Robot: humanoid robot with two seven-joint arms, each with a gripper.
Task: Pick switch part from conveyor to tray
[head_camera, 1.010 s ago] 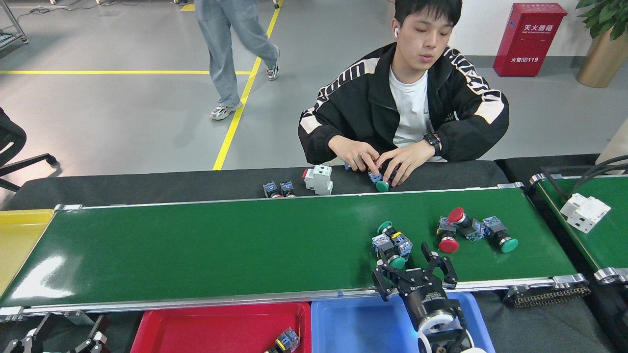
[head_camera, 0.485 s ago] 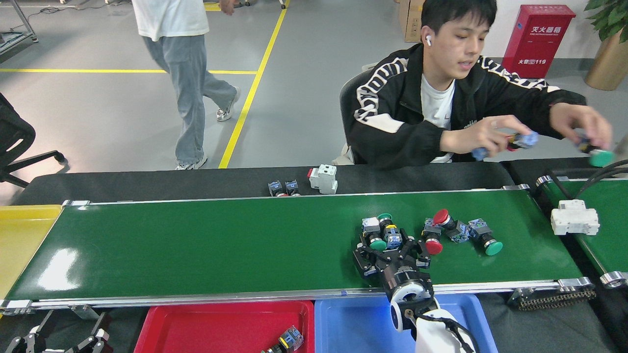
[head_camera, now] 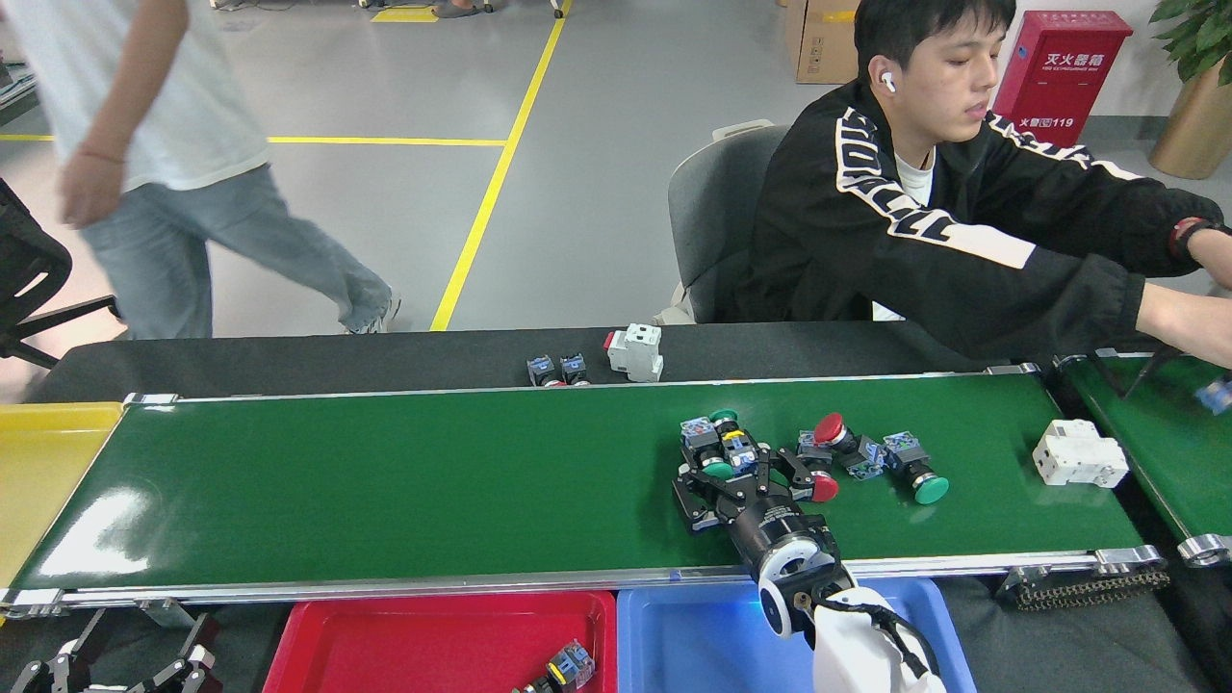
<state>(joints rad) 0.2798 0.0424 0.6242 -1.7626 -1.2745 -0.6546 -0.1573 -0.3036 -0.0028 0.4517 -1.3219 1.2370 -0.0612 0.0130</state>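
The right gripper [head_camera: 736,474] has been advancing over the last second across the conveyor [head_camera: 385,481] and is now closing on the nearest switch part [head_camera: 717,450], a green-capped cluster between its fingers. So the grasp is under way, though nothing is lifted. Just to its right, more switch parts [head_camera: 866,457] are drifting closer along the belt, and a white breaker [head_camera: 1080,452] has arrived farther right. Behind the gripper, the blue tray [head_camera: 693,645] is sitting empty where visible; the red tray [head_camera: 404,645] to its left is holding one part [head_camera: 563,669]. The left gripper [head_camera: 125,664] is staying still at the far left, jaws spread.
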